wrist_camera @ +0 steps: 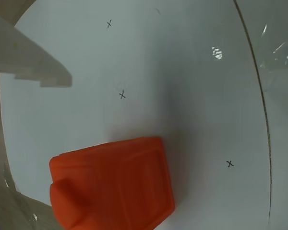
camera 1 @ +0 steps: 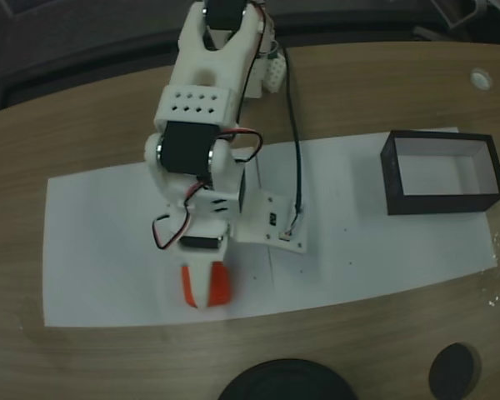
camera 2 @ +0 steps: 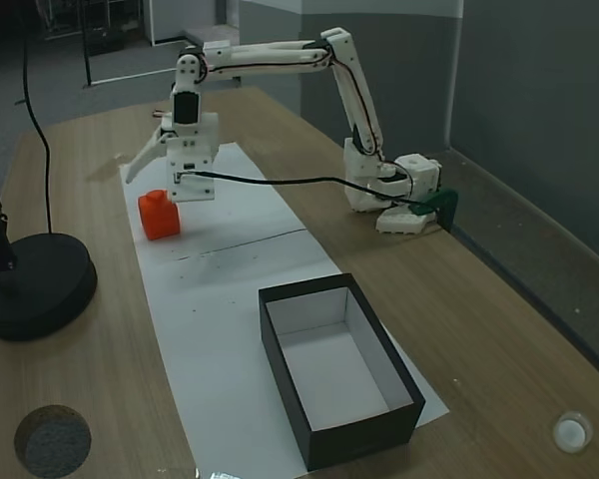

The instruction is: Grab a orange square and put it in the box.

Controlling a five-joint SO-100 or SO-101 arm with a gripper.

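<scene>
- Gripper [camera 2: 152, 172] hangs with jaws spread wide just above the orange square [camera 2: 159, 215], grasping nothing.
- Orange square rests on white paper [camera 2: 230, 299] on the counter [camera 2: 110, 399], well apart from the box [camera 2: 404, 394].

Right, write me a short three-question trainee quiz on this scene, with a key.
1. True or false: the orange square already lies inside the box.
2. Multiple choice: in the side fixed view, the end effector is a) shut on the square, b) open above the square, c) inside the box.
3. Fill in: the square and the box both sit on a sheet of white ____.

Key
1. False. The square sits on the paper, apart from the box.
2. b. The jaws are spread and nothing is between them.
3. paper
</scene>
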